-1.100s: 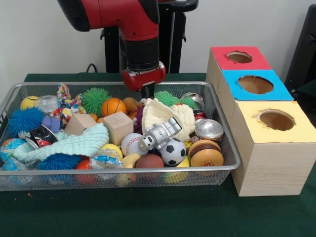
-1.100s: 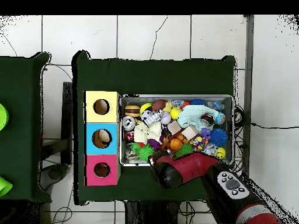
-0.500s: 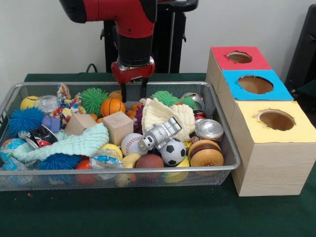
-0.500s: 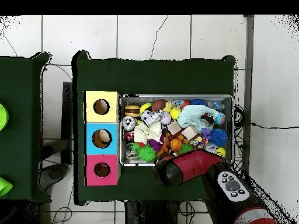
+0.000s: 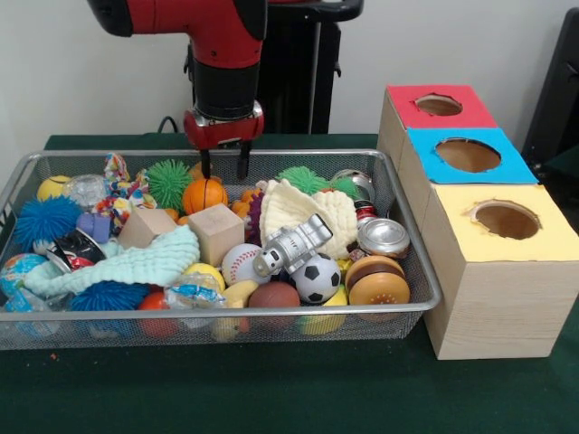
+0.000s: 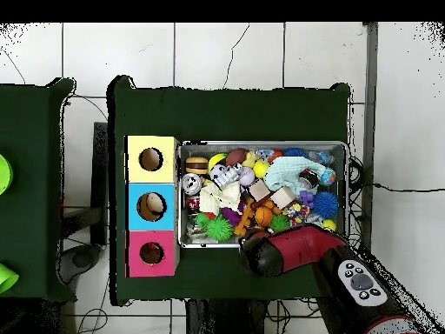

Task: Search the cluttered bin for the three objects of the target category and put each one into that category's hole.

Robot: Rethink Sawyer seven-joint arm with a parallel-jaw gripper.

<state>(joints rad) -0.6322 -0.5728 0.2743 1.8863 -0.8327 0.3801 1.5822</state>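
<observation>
My gripper (image 5: 224, 172) hangs open over the back of the wire bin (image 5: 425, 282), its fingertips (image 5: 206, 174) just above a small orange basketball (image 5: 205, 194), holding nothing. Other balls lie nearer the front: a baseball (image 5: 240, 262), a soccer ball (image 5: 317, 278) and a brown football (image 5: 273, 295). Right of the bin stand three boxes with holes: red (image 5: 439, 107), blue (image 5: 468, 155) and yellow (image 5: 507, 220). In the overhead view the arm (image 6: 291, 250) hides the gripper at the bin's lower edge, beside the basketball (image 6: 262, 215).
The bin is crowded: a silver robot toy (image 5: 291, 244), wooden block (image 5: 217, 232), toy burger (image 5: 377, 280), tin can (image 5: 384, 237), cream cloth (image 5: 303, 206), mint cloth (image 5: 136, 264), green spiky ball (image 5: 172, 181), blue spiky ball (image 5: 43, 220).
The arm has swung left in the front view, from above the cream cloth to above the orange basketball. The fingers, close together a second ago, now stand apart.
</observation>
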